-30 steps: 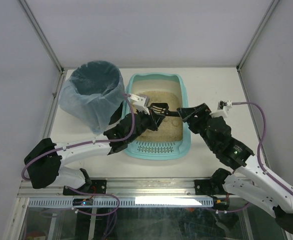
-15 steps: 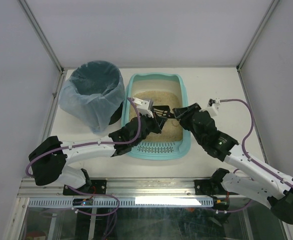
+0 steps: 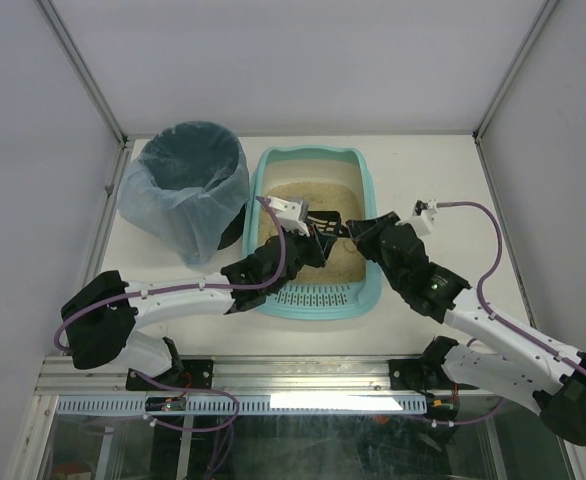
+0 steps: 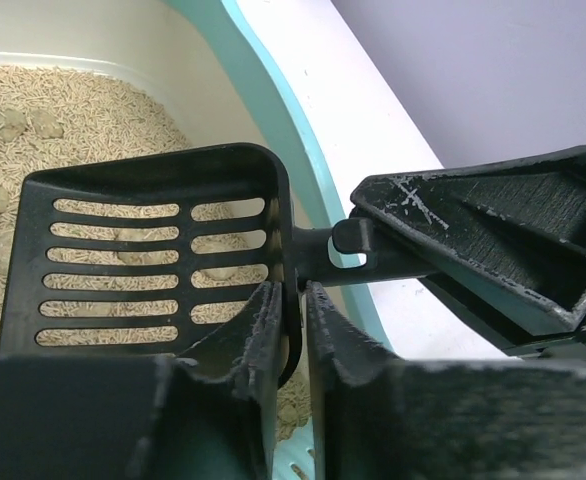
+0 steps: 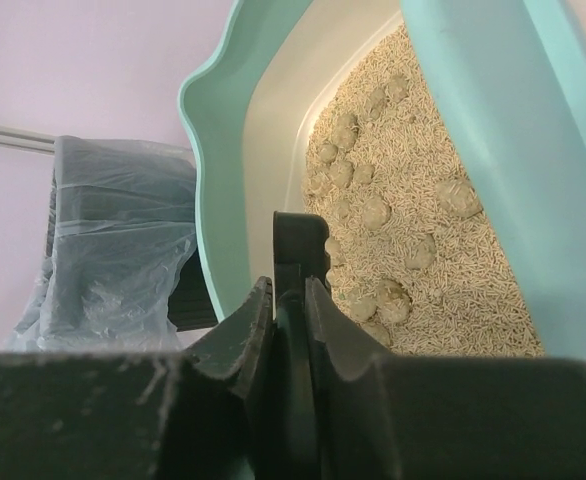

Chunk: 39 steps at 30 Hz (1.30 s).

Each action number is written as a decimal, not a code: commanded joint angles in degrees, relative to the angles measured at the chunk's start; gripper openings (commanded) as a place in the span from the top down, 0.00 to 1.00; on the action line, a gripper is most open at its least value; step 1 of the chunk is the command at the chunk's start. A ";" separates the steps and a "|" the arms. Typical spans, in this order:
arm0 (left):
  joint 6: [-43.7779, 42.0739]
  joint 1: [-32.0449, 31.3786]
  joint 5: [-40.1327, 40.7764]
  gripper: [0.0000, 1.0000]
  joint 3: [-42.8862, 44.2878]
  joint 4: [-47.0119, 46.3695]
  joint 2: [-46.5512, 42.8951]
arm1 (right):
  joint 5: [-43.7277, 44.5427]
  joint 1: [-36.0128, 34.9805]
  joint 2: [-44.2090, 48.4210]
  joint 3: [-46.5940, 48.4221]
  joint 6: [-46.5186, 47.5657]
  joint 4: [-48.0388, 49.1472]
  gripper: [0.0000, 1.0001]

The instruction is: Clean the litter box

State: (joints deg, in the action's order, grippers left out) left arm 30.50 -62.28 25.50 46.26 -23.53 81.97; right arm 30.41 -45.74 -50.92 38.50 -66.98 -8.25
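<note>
The light teal litter box (image 3: 269, 165) holds beige litter with several clumps (image 5: 373, 212). A black slotted scoop (image 4: 143, 250) hangs over the litter near the middle of the box. My left gripper (image 4: 293, 290) is shut on the back rim of the scoop's pan, seen from above beside the scoop (image 3: 323, 222). My right gripper (image 5: 288, 290) is shut on the scoop's handle (image 5: 298, 245), reaching in from the right over the box's rim (image 5: 213, 150). In the top view the two grippers (image 3: 308, 245) (image 3: 358, 232) meet over the box.
A round dark bin with a bluish bag liner (image 3: 185, 185) stands left of the litter box, touching its corner. The box's slotted grate (image 3: 313, 296) is at the near end. Bare white table (image 3: 433, 170) lies to the right.
My right gripper moved left to the scoop's handle and shut on it. The left gripper kept its hold and shifted slightly with the scoop.
</note>
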 commanded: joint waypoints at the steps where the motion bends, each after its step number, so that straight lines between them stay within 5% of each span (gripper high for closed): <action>1: 0.74 -0.56 0.04 0.72 1.74 -3.83 -2.01 | 2.96 -0.23 1.10 0.13 3.33 5.14 1.00; 5: 0.81 -0.56 -0.58 0.34 0.94 -0.41 -6.10 | 3.86 -0.18 2.72 -0.26 7.29 6.01 1.00; 10: -0.61 -0.28 -0.99 0.22 0.78 9.04 -13.37 | 4.13 0.19 4.69 0.09 15.41 4.88 1.00; 15: -1.29 3.94 -1.90 0.22 3.41 24.58 -19.10 | -0.32 1.61 4.93 3.70 26.49 -0.35 1.00; 21: -1.30 16.55 -11.59 0.33 7.15 43.07 -20.77 | -6.20 2.49 2.19 8.69 34.05 -7.21 1.00; 27: -4.73 18.00 -5.57 0.31 11.42 55.79 -19.44 | -8.00 2.49 0.69 10.07 36.48 -8.72 1.00; 39: -7.18 18.21 -7.24 0.37 11.75 58.42 -7.63 | -9.53 2.49 1.70 10.36 36.27 -10.95 1.00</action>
State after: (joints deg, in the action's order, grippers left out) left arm 24.69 -44.40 18.04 56.34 34.00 73.43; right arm 21.56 -43.38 -50.74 46.09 -31.55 -19.86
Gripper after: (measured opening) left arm 0.629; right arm 0.166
